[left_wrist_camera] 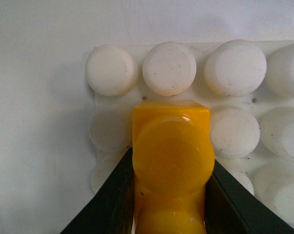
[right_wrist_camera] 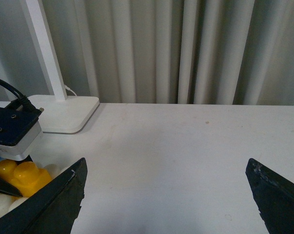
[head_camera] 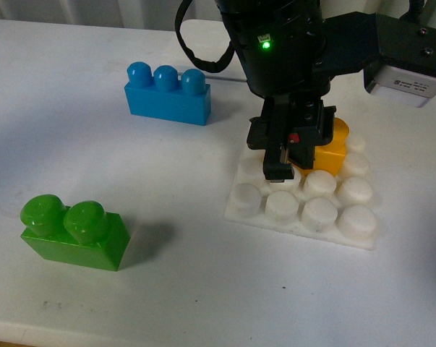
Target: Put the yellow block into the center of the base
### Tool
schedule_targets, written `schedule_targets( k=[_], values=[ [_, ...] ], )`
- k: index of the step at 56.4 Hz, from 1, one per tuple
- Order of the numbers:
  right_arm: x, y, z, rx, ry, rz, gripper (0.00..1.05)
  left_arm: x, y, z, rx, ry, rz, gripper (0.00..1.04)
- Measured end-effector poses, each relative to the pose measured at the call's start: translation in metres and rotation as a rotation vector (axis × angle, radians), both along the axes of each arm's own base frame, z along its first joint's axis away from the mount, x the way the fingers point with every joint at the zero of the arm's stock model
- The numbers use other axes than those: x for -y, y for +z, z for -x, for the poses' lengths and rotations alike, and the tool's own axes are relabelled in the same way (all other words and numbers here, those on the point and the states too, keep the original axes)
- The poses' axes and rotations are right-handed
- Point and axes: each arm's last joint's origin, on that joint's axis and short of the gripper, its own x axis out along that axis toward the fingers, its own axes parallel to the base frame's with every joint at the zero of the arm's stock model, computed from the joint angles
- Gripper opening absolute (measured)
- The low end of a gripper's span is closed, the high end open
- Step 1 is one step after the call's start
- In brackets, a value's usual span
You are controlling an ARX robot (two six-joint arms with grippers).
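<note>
Jaws of the left gripper clamp the yellow block in the front view, holding it over the base, toward its far rows. Well apart on the tabletop sit a blue brick at about ten o'clock from the base and a green brick at about eight o'clock.

From the left wrist, the jaws press both flanks of the yellow block, whose end sits just short of the base's outer stud row. Whether it is seated or only resting, I cannot tell. If it sits off the stud grid, pressing down could jam it or skid the base.

From the right wrist, the right gripper hangs with jaws spread wide and empty; a lamp foot stands at ten o'clock. No containers show.
</note>
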Motion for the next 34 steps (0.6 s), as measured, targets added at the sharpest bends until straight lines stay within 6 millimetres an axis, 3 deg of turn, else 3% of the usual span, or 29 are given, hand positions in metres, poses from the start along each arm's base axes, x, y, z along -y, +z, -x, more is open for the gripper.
schedule_targets(
  k=[6,17,22,34],
  values=[
    [0.000,0.000,0.000,0.000,0.000,0.000,0.96,-0.008,0.012,0.001,0.031,0.006,-0.009,0.50],
    [0.000,0.000,0.000,0.000,0.000,0.000,0.96,-0.032,0.063,0.018,0.171,-0.002,0.044,0.84],
    [0.000,0.000,0.000,0.000,0.000,0.000,0.96,-0.042,0.077,0.028,0.248,0.010,0.072,0.98],
    [0.000,0.000,0.000,0.000,0.000,0.000,0.96,-0.075,0.093,0.053,0.499,0.118,0.175,0.98]
  ],
)
